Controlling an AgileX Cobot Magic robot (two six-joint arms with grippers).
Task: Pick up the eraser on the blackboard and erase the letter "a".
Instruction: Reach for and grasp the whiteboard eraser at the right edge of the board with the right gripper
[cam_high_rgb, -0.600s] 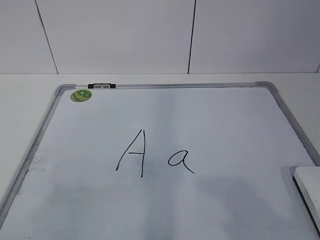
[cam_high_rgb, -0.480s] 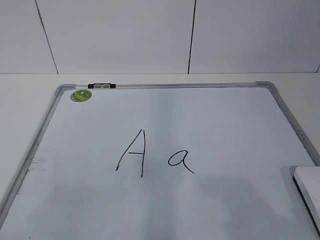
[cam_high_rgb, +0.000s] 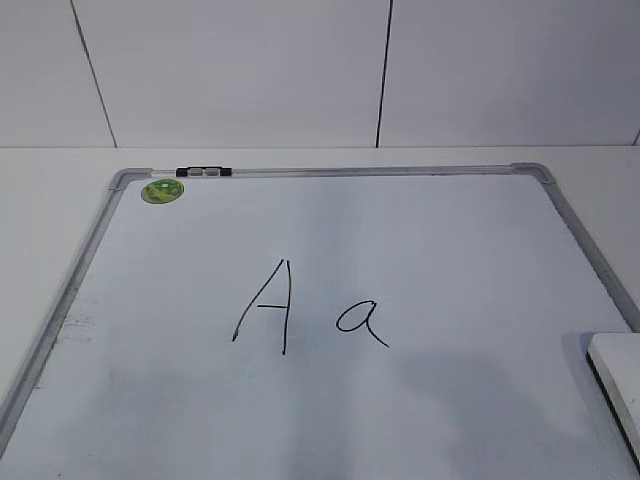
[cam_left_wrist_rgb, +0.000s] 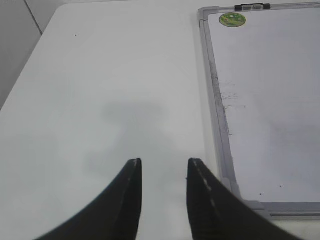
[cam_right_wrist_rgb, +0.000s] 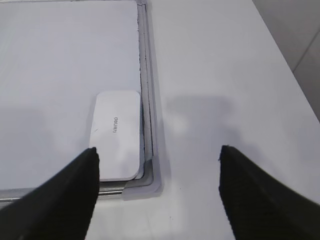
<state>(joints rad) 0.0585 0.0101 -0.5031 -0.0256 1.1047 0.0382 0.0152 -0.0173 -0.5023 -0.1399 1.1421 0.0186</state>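
The blackboard (cam_high_rgb: 330, 250), a white board with a grey frame, lies flat on the table. The small cursive letter "a" (cam_high_rgb: 361, 322) is drawn right of a taller capital "A" (cam_high_rgb: 264, 305). The eraser (cam_high_rgb: 617, 375), a white rounded block, lies at the board's near right corner and also shows in the right wrist view (cam_right_wrist_rgb: 117, 134). My right gripper (cam_right_wrist_rgb: 157, 152) is open and empty, above the board's corner frame, the eraser by its left finger. My left gripper (cam_left_wrist_rgb: 163, 165) is open and empty over bare table, left of the board's frame (cam_left_wrist_rgb: 220, 135). Neither gripper shows in the exterior view.
A round green magnet (cam_high_rgb: 161, 190) sits at the board's far left corner, also in the left wrist view (cam_left_wrist_rgb: 232, 19). A small black-and-white clip (cam_high_rgb: 203, 172) sits on the far frame. White table (cam_high_rgb: 50, 200) surrounds the board; a panelled wall (cam_high_rgb: 300, 70) stands behind.
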